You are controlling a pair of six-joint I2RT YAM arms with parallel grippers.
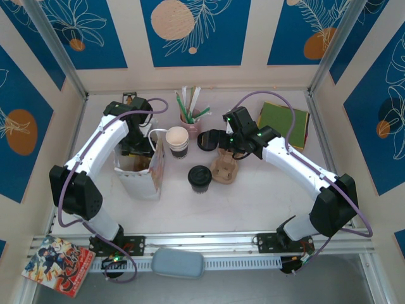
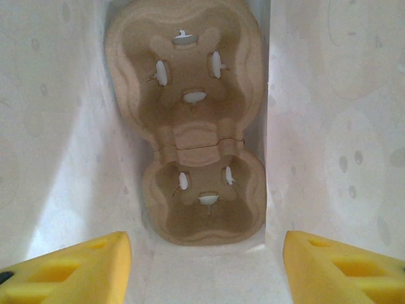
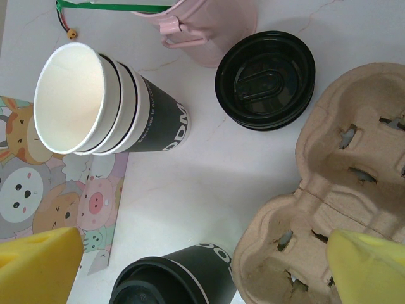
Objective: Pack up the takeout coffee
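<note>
Coffee cup [image 1: 199, 178]: lidded, upright on tabletop [image 1: 253, 196], between paper bag [image 1: 142, 180] and cardboard carrier [image 1: 224, 168]; not yet packed.
Left gripper [image 2: 202, 266]: spread inside bag above inner carrier [image 2: 190, 126], likely keeping mouth open.
Right gripper [image 3: 202, 266]: spread wide, empty, poised near cup for pickup.

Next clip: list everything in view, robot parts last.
takeout coffee: one, dark band, black lid, table centre
lidless cups: one stack, white and dark, behind the coffee
loose lids: stacked, black, right of the cups
cup carrier: one, brown, right of the coffee
second carrier: one, brown, inside the bag
paper bag: one, white, left
pink holder: one, back centre
mats: green, reddish, back right
comic book: one, front left
grey pad: one, front
left gripper: open, inside the bag
right gripper: open, over coffee and carrier
</note>
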